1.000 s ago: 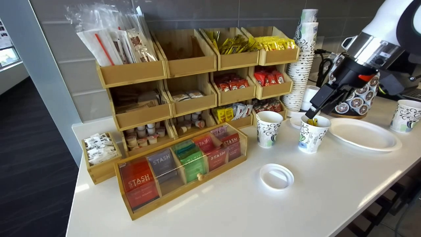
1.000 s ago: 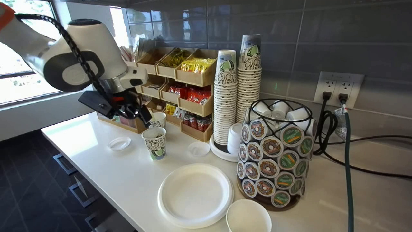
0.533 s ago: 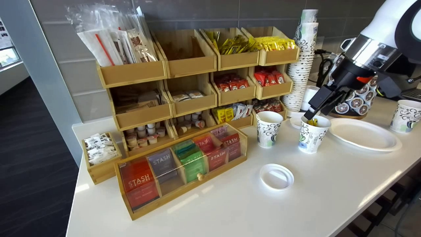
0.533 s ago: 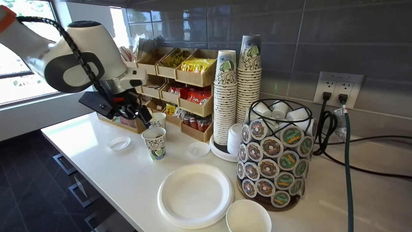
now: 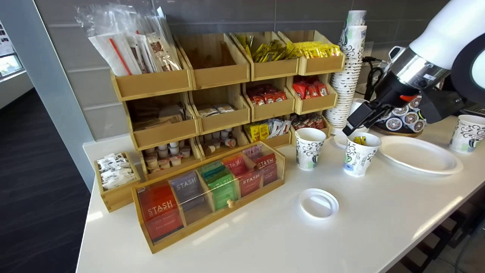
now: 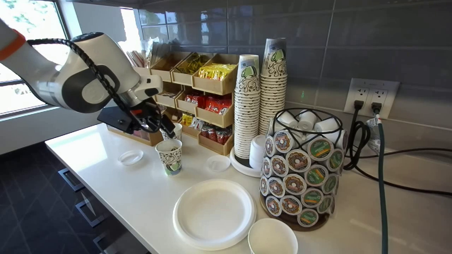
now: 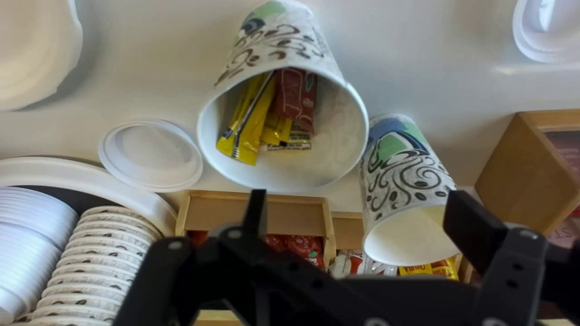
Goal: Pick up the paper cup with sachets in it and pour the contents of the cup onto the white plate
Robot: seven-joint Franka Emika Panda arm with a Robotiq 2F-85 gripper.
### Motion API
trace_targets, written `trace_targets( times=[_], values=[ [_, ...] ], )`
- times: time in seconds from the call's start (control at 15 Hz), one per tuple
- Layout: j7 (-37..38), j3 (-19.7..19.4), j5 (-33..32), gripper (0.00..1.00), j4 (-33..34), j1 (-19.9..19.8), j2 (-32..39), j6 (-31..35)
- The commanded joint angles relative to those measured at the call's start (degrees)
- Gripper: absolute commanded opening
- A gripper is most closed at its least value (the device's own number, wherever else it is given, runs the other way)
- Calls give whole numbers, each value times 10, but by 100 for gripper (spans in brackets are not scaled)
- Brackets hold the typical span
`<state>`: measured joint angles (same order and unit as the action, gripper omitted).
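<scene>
We're seeing the gripper (image 7: 357,207) spread wide, holding nothing; sachet cup (image 5: 360,159) is standing upright on the counter (image 5: 261,231), below the gripper, up-left of its gap in wrist view.

White countertop (image 5: 261,239) found carrying, upright, a paper cup (image 5: 358,161) with sachets (image 7: 256,122) and a second cup (image 5: 307,153) near it, a third cup (image 5: 467,135) beside the white plate (image 6: 214,213), two round lids (image 6: 130,157) well apart, a tea box (image 5: 212,217), a packet box (image 5: 121,195), a bin rack (image 5: 221,76), a tray (image 6: 243,170) of stacked cups (image 6: 247,113) and a pod carousel (image 6: 287,223).
</scene>
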<state>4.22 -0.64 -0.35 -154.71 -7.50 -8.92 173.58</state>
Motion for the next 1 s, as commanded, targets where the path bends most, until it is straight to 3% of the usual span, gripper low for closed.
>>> trace_targets(
  times=[0.0,0.2,0.73,0.8,0.93],
  values=[
    [99,51,-113,100,2,-84,23,1],
    [167,74,-179,100,2,-115,13,-26],
    [227,112,-211,100,2,-111,19,-54],
    [228,116,-211,98,2,-110,22,-48],
    [237,125,-221,73,6,-115,25,-43]
  ],
)
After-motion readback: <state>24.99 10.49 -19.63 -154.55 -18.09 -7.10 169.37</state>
